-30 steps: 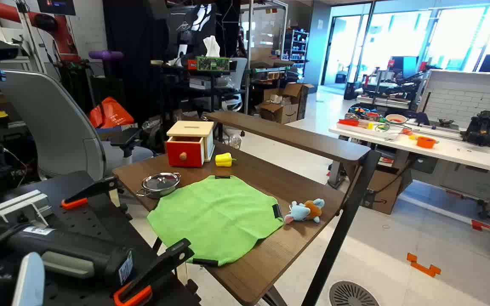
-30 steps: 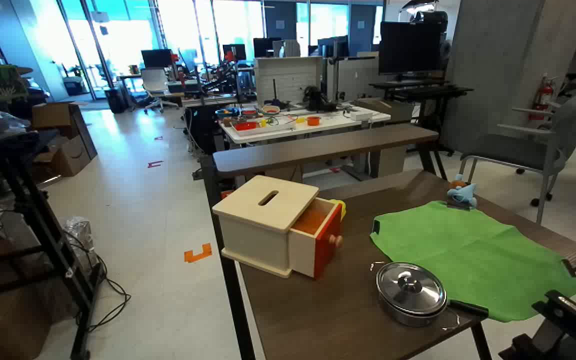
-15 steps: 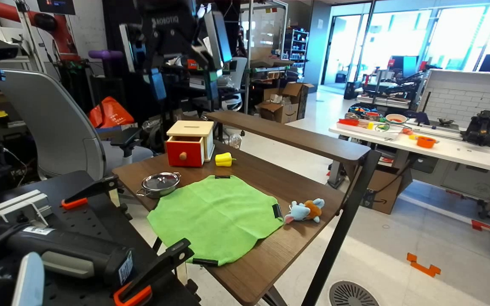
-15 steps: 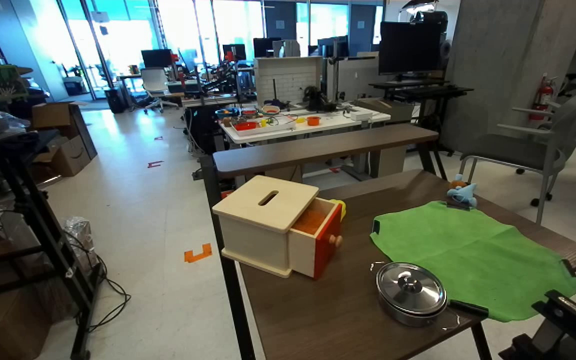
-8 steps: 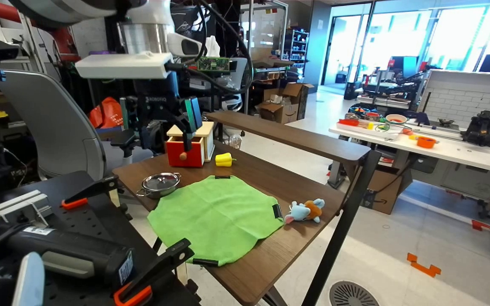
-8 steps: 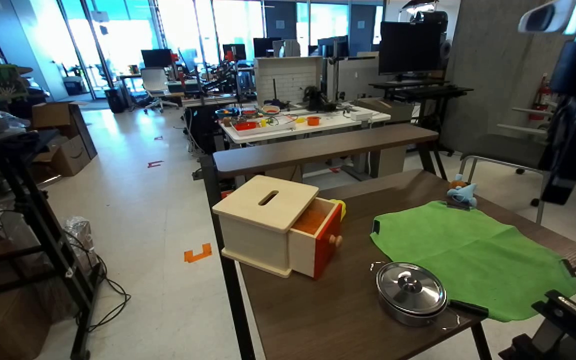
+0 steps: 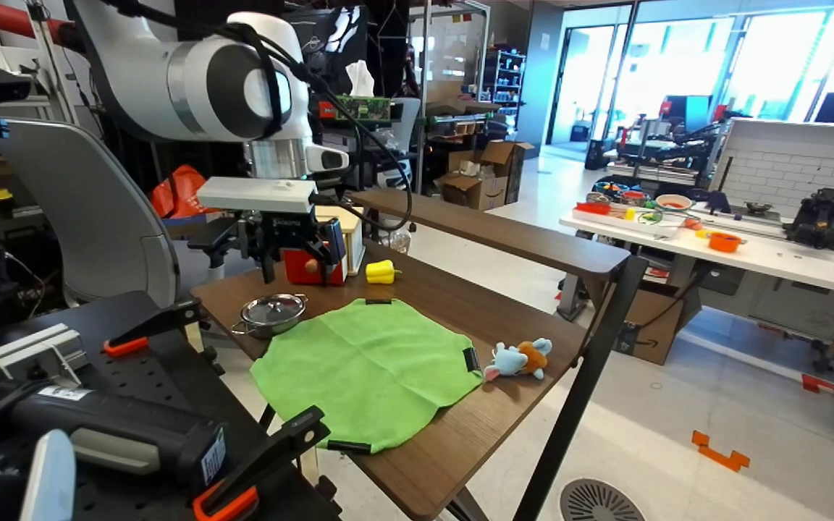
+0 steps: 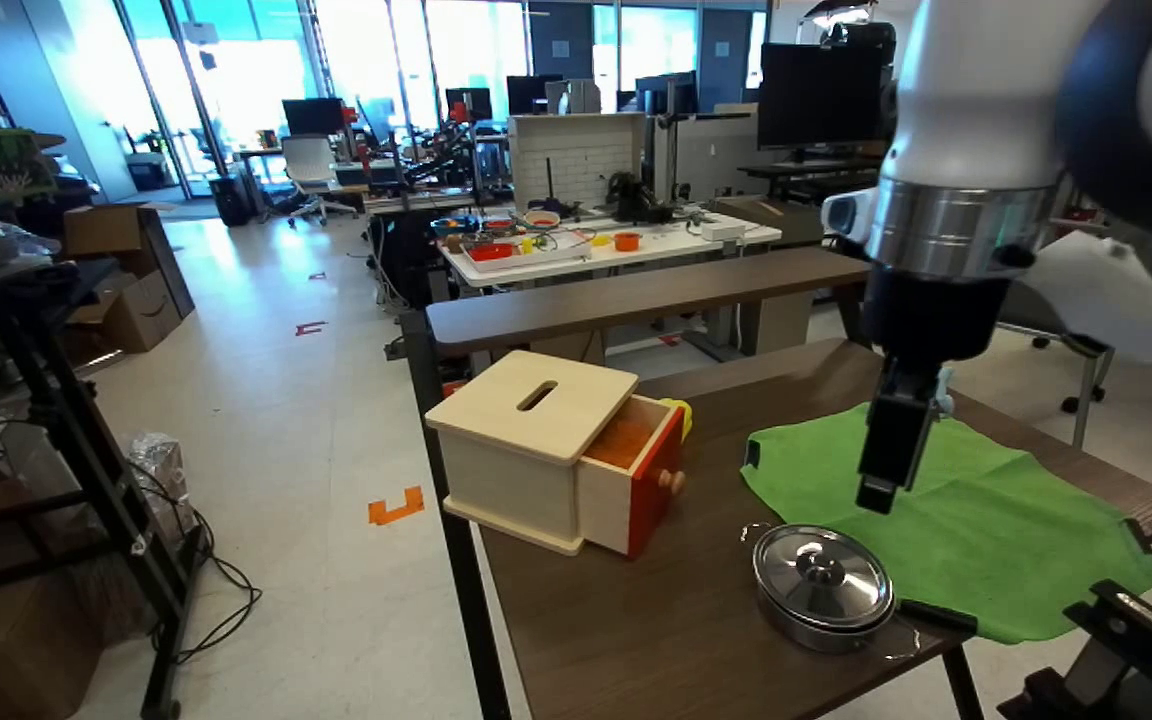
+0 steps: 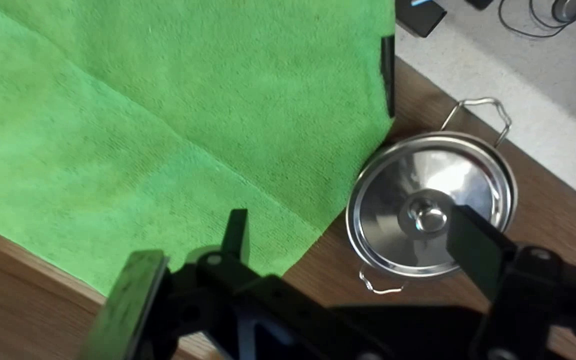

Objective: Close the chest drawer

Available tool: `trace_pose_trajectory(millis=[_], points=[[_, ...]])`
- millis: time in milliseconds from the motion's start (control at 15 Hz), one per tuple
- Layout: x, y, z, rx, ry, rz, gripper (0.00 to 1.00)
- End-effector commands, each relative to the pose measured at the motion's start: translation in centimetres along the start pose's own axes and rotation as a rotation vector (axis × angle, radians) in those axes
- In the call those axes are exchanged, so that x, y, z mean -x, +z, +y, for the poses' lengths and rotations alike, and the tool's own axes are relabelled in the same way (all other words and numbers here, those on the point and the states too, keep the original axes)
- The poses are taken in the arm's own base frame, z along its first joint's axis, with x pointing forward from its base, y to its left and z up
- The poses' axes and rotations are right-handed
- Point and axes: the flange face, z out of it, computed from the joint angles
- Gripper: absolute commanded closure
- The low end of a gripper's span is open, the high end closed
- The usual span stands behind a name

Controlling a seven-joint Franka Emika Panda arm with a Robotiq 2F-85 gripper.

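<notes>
The chest is a pale wooden box (image 8: 511,475) with a slotted top; it also shows in an exterior view (image 7: 354,242), partly behind the arm. Its drawer has a red front (image 8: 654,490) with a round wooden knob and is pulled partly out. The red front shows in an exterior view (image 7: 301,275), partly covered by my gripper. My gripper (image 7: 297,273) is open and empty, fingers pointing down. It hangs in front of the drawer, apart from it, above the pot and cloth (image 8: 878,495). In the wrist view the fingers (image 9: 347,217) stand wide apart; the drawer is out of view there.
A lidded metal pot (image 8: 821,590) stands on the table in front of the drawer. A yellow pepper (image 7: 381,272) lies beside the chest. A green cloth (image 7: 370,369) covers part of the table (image 7: 460,449). A plush toy (image 7: 518,359) lies at its edge.
The arm has come into both exterior views and moved down toward the table, over the pot and cloth. The chest and drawer have not moved.
</notes>
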Motion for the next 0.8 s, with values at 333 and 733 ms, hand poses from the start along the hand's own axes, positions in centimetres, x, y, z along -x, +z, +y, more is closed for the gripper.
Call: trace_pose_trajectory(millis=[333,733], points=[[-10.1,3.4,-2.7,0.0,-0.11,0.067,0.0],[-14.3,3.9,-3.5,-0.021,-0.115,0.116,0.0]])
